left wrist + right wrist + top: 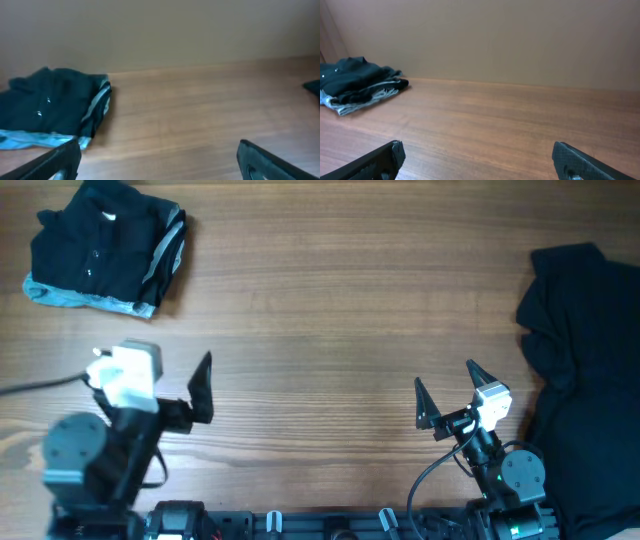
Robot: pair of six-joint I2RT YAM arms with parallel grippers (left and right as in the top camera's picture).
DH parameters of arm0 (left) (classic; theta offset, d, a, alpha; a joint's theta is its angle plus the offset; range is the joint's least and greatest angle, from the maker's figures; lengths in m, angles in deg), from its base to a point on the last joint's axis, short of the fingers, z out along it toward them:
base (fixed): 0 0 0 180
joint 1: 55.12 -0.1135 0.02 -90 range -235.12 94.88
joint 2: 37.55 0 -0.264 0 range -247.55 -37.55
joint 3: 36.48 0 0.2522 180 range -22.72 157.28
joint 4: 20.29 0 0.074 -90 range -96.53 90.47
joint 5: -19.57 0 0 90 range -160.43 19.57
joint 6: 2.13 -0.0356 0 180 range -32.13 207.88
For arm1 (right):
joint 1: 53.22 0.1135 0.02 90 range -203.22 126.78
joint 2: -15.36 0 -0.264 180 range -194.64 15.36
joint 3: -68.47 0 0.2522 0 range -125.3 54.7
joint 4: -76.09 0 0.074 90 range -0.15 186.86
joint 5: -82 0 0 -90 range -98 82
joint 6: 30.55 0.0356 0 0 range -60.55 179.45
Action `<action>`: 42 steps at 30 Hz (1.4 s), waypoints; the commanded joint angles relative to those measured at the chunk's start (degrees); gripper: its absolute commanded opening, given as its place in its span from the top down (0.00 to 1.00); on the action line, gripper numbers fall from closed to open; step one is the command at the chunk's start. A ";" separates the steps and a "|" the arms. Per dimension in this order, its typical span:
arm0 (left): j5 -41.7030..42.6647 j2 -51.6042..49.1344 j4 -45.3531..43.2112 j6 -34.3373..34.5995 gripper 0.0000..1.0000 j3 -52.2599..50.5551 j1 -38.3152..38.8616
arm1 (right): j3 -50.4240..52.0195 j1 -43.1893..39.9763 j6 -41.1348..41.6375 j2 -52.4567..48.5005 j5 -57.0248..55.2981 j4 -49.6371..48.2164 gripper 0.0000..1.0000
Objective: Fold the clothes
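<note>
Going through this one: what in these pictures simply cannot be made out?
- Loose black fabric heap: overhead, cut off by right and bottom edges; extent unknown.
- Folded black and grey-blue fabric stack: garment count, upper layers cover lower ones in every view.
- Its tiny white marks: too small overhead, blurred at left wrist.

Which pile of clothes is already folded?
The pile at the far left corner, stacked with a grey-blue layer beneath; the black heap at the right edge lies crumpled.
</note>
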 commanded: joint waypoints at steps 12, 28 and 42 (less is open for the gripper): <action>-0.24 28.74 -32.50 2.40 0.00 -45.97 -2.91 | 0.07 -0.24 0.28 -0.07 0.31 -0.15 0.00; 0.31 28.55 -34.95 2.36 0.00 -50.05 -2.82 | 0.07 -0.24 0.28 -0.07 0.31 -0.17 0.00; 0.31 28.55 -34.95 2.36 0.00 -50.05 -2.82 | 0.07 -0.24 0.28 -0.07 0.31 -0.17 0.00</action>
